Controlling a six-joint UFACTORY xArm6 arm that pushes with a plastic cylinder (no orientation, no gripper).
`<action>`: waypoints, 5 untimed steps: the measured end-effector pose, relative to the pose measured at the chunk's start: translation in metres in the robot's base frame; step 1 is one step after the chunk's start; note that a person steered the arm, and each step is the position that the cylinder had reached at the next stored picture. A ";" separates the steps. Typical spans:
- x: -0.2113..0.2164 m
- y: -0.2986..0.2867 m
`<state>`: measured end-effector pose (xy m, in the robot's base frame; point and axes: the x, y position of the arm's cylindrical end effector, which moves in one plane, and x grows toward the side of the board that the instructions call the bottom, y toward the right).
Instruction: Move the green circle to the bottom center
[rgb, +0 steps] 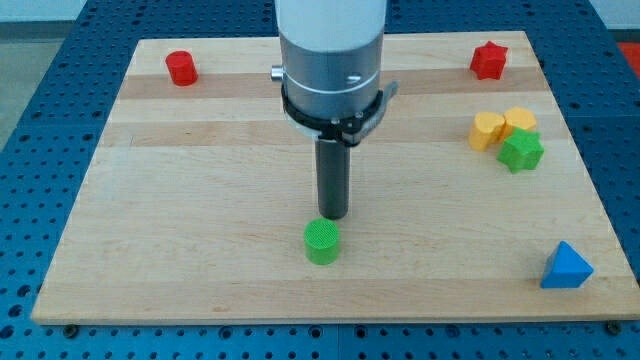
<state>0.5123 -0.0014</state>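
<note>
The green circle (322, 241) is a short green cylinder on the wooden board (200, 200), a little left of centre and near the view's bottom. My tip (333, 216) is at the end of the dark rod, just above the circle in the view and slightly to its right, touching or nearly touching its upper edge. The arm's grey and white body hangs over the board's upper middle.
A red cylinder (181, 68) sits at the upper left. A red star (488, 60) sits at the upper right. Two yellow blocks (487, 130) (519, 122) and a green star (521, 151) cluster at the right. A blue triangle (566, 267) lies at the lower right.
</note>
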 end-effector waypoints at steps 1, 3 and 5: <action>0.000 0.000; -0.020 -0.016; 0.002 -0.016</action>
<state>0.5148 -0.0170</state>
